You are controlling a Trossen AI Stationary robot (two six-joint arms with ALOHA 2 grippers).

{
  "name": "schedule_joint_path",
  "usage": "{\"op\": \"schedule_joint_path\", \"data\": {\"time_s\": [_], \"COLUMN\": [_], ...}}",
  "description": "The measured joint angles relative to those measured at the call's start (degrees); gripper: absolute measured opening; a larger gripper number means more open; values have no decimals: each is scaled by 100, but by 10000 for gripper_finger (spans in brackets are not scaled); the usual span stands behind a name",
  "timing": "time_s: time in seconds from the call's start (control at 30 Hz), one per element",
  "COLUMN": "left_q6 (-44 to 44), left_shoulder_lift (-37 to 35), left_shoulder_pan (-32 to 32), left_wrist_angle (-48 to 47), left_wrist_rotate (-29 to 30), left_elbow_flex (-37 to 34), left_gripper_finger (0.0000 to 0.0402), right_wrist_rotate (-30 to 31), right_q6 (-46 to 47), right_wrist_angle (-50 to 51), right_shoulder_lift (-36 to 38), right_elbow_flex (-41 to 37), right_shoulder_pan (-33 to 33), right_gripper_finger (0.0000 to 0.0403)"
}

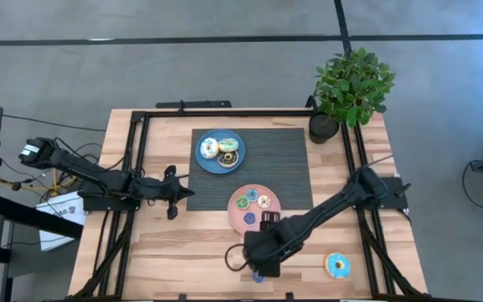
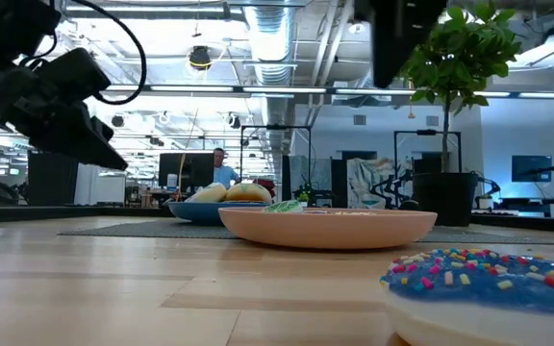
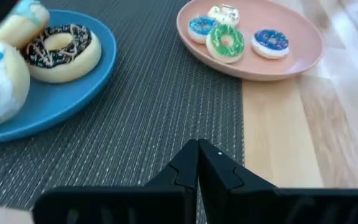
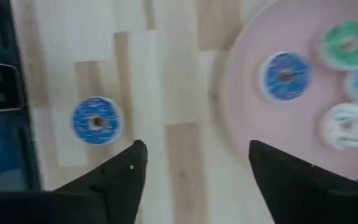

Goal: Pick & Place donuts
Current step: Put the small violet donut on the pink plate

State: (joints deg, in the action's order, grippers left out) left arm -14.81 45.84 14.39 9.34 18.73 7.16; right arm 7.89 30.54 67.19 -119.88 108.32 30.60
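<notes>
Several small iced donuts, among them a blue one (image 4: 286, 76) and a green one (image 4: 348, 45), lie on the pink plate (image 1: 240, 220). Bigger donuts, one iced dark brown (image 3: 61, 50), lie on the blue plate (image 1: 208, 161). A small blue donut (image 4: 96, 121) lies flat on the wood near the table's front edge. A larger blue sprinkled donut (image 1: 337, 266) lies at the near right. My right gripper (image 4: 194, 168) hangs open above the wood between the small blue donut and the pink plate, pointing down. My left gripper (image 3: 197, 162) is shut, low over the mat's left part.
A dark woven mat (image 1: 283, 164) lies under the blue plate and the pink plate's far part. A potted plant (image 1: 350, 88) stands at the far right corner. Black frame rails (image 1: 137, 159) run along the table's left, right and far sides.
</notes>
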Motion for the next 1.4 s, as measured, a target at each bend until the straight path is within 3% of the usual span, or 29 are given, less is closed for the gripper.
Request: {"op": "schedule_joint_path", "data": {"time_s": [0.3,0.47,0.67,0.83,1.03,1.13,1.4], "left_q6": [1122,1707,1388,1309,1760,1974,1755], "left_shoulder_lift": [-606,-1311,-2423,-3427,-4477,-4574,-4344], "left_shoulder_pan": [-273,-912,-1613,-1684,-1681,-1681,-1676], "left_wrist_angle": [150,216,189,-659,-700,-741,-753], "left_wrist_rotate": [-83,-849,-1672,-1351,-1606,-1850,-1824], "left_elbow_flex": [0,-38,-626,-651,-654,-654,-656], "left_gripper_finger": [0,0,0,0,0,0,0], "right_wrist_rotate": [-141,-113,-119,-127,-139,-139,-173], "right_q6": [883,957,955,951,953,952,535], "right_wrist_angle": [31,29,33,171,178,148,-494], "right_shoulder_lift": [-140,-91,-96,-96,-96,-96,-135], "right_elbow_flex": [21,23,21,21,21,19,15], "right_shoulder_pan": [169,226,237,240,240,237,244], "right_gripper_finger": [296,296,296,296,296,296,296]}}
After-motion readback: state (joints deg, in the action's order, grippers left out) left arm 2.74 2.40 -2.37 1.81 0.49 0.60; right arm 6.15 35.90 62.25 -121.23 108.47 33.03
